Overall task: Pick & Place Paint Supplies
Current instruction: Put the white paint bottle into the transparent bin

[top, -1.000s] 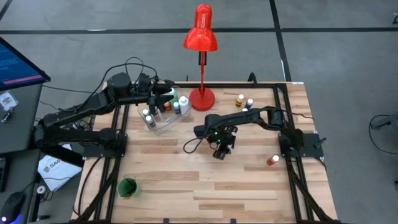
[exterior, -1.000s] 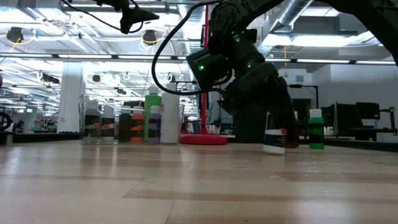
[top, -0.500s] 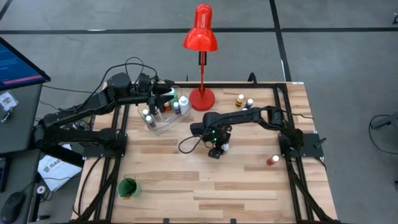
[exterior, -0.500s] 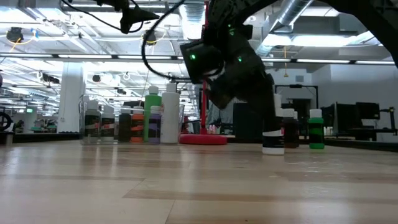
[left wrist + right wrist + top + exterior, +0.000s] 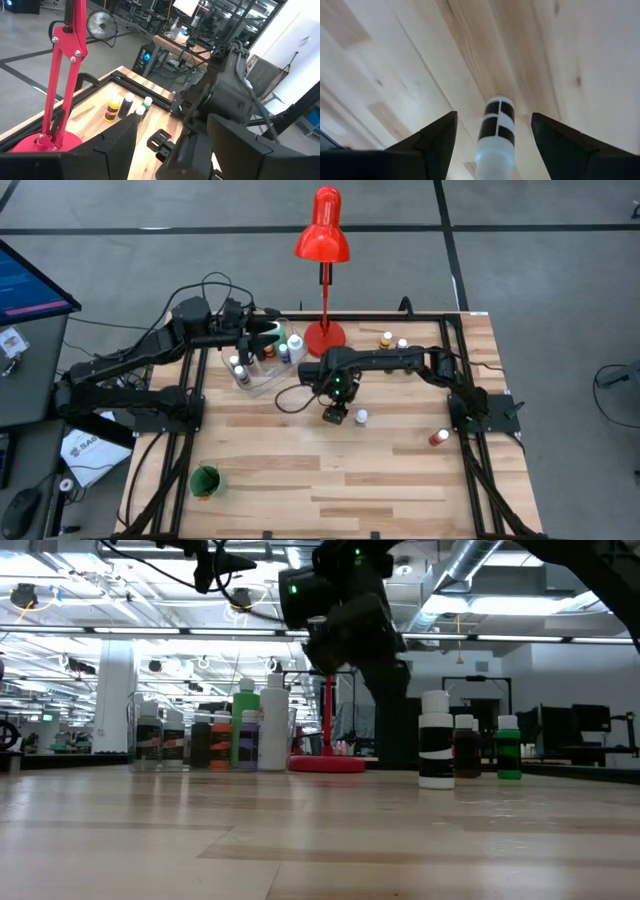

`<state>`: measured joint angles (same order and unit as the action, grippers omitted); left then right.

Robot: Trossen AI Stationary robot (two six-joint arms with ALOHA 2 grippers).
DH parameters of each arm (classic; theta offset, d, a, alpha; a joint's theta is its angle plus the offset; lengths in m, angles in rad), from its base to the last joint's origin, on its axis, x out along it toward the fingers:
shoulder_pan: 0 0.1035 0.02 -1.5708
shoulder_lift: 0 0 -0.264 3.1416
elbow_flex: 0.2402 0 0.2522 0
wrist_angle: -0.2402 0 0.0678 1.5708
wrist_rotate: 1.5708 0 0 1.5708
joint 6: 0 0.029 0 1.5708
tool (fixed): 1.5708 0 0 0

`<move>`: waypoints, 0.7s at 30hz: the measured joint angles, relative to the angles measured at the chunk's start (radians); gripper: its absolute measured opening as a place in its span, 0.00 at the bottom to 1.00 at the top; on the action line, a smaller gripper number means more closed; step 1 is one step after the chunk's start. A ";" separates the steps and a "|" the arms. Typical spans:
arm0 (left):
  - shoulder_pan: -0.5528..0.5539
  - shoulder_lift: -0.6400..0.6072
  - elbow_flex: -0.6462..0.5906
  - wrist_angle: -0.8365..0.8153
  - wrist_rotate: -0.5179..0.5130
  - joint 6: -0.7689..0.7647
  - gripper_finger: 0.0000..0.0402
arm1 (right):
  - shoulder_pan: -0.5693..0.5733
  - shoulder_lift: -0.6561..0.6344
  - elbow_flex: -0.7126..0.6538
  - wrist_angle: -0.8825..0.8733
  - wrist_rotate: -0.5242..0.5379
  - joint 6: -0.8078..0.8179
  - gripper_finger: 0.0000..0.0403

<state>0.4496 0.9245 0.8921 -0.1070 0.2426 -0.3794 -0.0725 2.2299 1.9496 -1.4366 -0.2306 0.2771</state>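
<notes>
A: Nearest first. What did you have at the near edge?

B: A green cup [image 5: 205, 480] near left and a red bottle [image 5: 437, 438] near right, well apart from both arms. Neither was touched.

A: Mid-table?

B: Your right gripper [image 5: 333, 416] hung above the boards, claw wide and empty. The white bottle with black bands [image 5: 361, 418] stood upright on the table just beside it, free of the fingers.

A: Risk there?

B: My call: that bottle was tall and narrow, and the fingers were close. If you swung the arm sideways before lifting clear, a finger could clip it and tip it over.

A: Farther back?

B: Your left gripper [image 5: 262, 340] waited over the clear container [image 5: 250, 383] at far left, claw wide, nothing seen between the fingers. Several bottles stood inside.

A: Any hazard?

B: The lamp base [image 5: 324, 338] sat just right of the container. Carrying a bottle across low could knock the lamp. Four more bottles, one yellow-orange [image 5: 386, 340] and all white-capped [image 5: 402, 344], stood right of the lamp.
</notes>
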 joint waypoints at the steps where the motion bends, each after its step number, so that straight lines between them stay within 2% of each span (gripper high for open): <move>1: 0.000 0.000 0.000 0.000 0.000 0.000 0.58 | -0.004 -0.006 0.019 0.002 0.000 0.000 0.62; 5: 0.000 0.000 0.000 0.000 0.000 0.000 0.58 | -0.021 -0.059 0.101 0.000 0.029 0.001 0.62; 15: 0.000 0.000 0.000 0.005 -0.001 0.000 0.58 | -0.013 -0.400 0.140 -0.024 0.290 0.083 0.62; 18: 0.000 0.000 0.000 0.005 -0.001 0.000 0.58 | 0.035 -0.508 0.092 -0.049 0.390 0.128 0.62; 21: 0.000 0.000 0.000 0.005 -0.001 0.000 0.58 | 0.090 -0.624 -0.013 -0.049 0.424 0.214 0.62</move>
<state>0.4496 0.9245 0.8921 -0.1024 0.2417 -0.3790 0.0173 1.6060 1.9368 -1.4860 0.1931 0.4909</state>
